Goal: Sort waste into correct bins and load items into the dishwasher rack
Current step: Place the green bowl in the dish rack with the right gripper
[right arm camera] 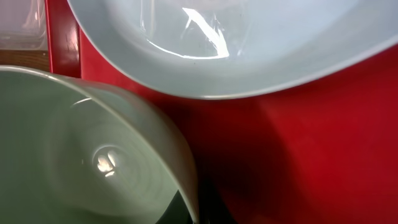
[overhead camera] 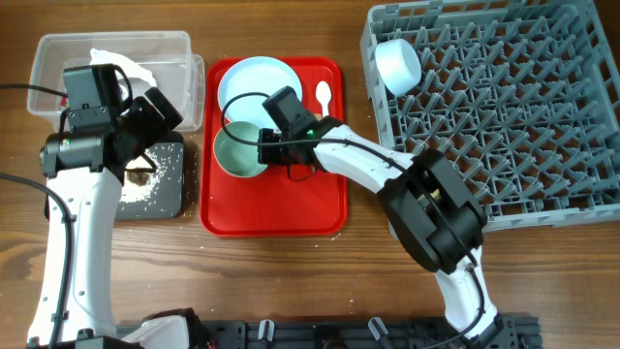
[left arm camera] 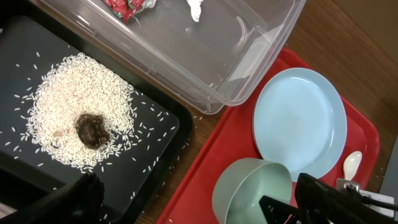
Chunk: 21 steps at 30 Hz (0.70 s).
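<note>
My right gripper is shut on the right rim of a pale bowl on the red tray; one finger is inside the bowl, one outside. The bowl looks tilted. The pale blue plate and white spoon lie just behind it. My left gripper is open and empty above the black tray, which holds rice grains and a dark brown lump. The clear tub holds the red wrapper and tissue. The yellow cup and carrot-shaped stick are out of view.
The grey dishwasher rack stands at the right with a second bowl on its side near its far-left corner. The flat red serving tray lies between the bins and the rack. Stray rice grains lie on the wood beside the black tray.
</note>
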### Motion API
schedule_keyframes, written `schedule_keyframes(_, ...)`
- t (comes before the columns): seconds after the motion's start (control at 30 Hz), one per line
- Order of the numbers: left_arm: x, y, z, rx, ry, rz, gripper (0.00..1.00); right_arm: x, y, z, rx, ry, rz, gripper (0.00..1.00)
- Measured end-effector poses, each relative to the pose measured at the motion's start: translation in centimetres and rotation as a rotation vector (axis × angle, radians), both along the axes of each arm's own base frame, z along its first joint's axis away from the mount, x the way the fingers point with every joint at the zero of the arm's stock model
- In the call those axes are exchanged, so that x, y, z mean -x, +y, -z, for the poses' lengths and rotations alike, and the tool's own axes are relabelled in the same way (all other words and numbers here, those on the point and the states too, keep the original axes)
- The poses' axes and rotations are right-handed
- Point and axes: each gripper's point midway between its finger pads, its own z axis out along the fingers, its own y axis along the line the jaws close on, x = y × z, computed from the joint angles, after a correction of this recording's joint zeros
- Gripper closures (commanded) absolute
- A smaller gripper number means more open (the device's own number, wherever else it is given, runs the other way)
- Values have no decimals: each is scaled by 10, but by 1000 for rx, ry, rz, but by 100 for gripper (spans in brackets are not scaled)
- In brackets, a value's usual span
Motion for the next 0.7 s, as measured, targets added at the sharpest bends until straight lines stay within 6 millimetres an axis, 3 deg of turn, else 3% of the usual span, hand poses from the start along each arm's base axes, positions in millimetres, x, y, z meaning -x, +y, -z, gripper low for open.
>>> schedule_keyframes(0.17,0,0,0,0,0,0,0,-12,-23,-16,1,6,22,96)
schedule_keyframes(0.27,0,0,0,0,-1,0,0,-28,-69,-62,38,-40,87,96)
schedule_keyframes(0.33,0,0,0,0,-1,0,0,-40,-110,-101,96,-119,160,96)
schedule_keyframes(0.37,0,0,0,0,0,0,0,-48,-145,-134,153,-199,233,96)
schedule_keyframes(0.47,0,0,0,0,1,0,0,-49,-213,-183,346,-336,400,96)
schedule_keyframes(0.57,0,0,0,0,0,0,0,-28,-288,-213,692,-425,575,96)
schedule_keyframes(0.63,0,0,0,0,0,0,0,-15,-323,-221,897,-448,648,96)
schedule_keyframes(0.7,0,0,0,0,0,0,0,-7,-346,-229,1049,-479,689,96)
